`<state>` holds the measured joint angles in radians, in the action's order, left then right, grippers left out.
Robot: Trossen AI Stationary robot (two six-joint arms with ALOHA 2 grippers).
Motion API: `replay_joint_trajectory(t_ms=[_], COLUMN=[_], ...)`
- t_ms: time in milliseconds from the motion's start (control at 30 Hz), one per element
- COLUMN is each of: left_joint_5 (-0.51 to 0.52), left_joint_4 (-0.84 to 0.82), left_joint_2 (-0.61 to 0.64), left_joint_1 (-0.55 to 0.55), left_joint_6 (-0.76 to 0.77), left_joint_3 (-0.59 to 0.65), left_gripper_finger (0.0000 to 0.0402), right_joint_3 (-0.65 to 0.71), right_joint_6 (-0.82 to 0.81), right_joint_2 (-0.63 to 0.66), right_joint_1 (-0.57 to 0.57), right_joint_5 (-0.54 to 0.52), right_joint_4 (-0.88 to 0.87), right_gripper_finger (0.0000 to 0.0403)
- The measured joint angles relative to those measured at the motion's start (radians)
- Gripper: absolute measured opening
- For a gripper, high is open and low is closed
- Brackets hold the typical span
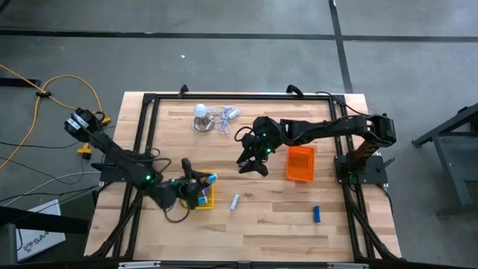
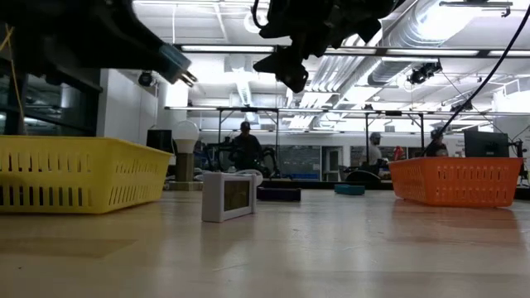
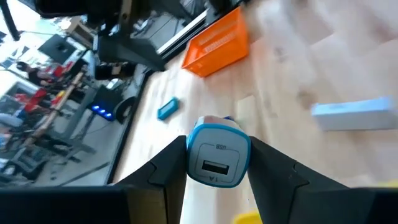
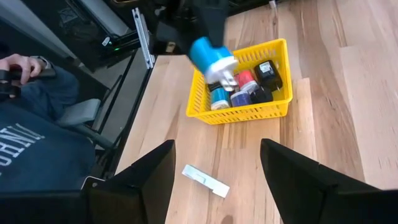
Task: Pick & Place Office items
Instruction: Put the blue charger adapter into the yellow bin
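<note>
Item: left gripper (image 3: 217,163), fingers pinched on a blue-and-white charger plug (image 3: 217,160), held in the air just above the yellow tray (image 1: 202,198). The tray sits towards the table's near left part, well in from the left edge.

Item: yellow tray contents (image 4: 245,87): several small black, blue, red and teal pieces, already packed close. Exact count cannot be told.

Item: white block (image 1: 234,202), flat on the table just right of the yellow tray, not yet collected.

Item: blue block (image 1: 316,214), near the table's front right, loose, well apart from both trays.

Item: right gripper (image 4: 217,171), jaws spread wide and holding nothing, hanging above the table's middle with its fingers well to the far side of the white block.

Item: orange tray (image 1: 300,163), right of centre; what it holds cannot be made out.

Item: white dome lamp with grey cord (image 1: 202,113), towards the far edge. Not part of the sort.

Handling note, as judged: the step in hand looks to be dropping the plug into the yellow tray. Best done by centring it over a gap between the pieces already there, lowering until it is inside the rim, then opening. A release from height risks it bouncing off the crowded items and over the low wall. The right arm should keep clear of the tray until the left one lifts away.
</note>
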<state>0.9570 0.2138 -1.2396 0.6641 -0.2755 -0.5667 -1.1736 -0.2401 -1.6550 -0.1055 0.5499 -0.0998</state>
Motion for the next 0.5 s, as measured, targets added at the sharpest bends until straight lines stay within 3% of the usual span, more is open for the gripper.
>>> replay_joint_trajectory(t_ms=[267, 367, 500], left_joint_5=[0.112, 0.055, -0.098], left_joint_4=[-0.203, -0.341, -0.450], left_joint_2=[0.043, 0.070, 0.078], left_joint_1=[0.143, 0.149, 0.122], left_joint_6=[0.359, 0.555, 0.710], left_joint_3=[0.000, 0.000, 0.000], left_gripper_finger=[0.0140, 0.0146, 0.0150], right_joint_3=[0.000, 0.000, 0.000], right_joint_6=[-0.002, -0.003, -0.003], right_joint_2=[0.000, 0.000, 0.000], right_joint_1=[0.001, 0.001, 0.003], right_joint_5=[0.000, 0.000, 0.000], right_joint_4=[0.000, 0.000, 0.001], right_gripper_finger=[0.0221, 0.0220, 0.0220])
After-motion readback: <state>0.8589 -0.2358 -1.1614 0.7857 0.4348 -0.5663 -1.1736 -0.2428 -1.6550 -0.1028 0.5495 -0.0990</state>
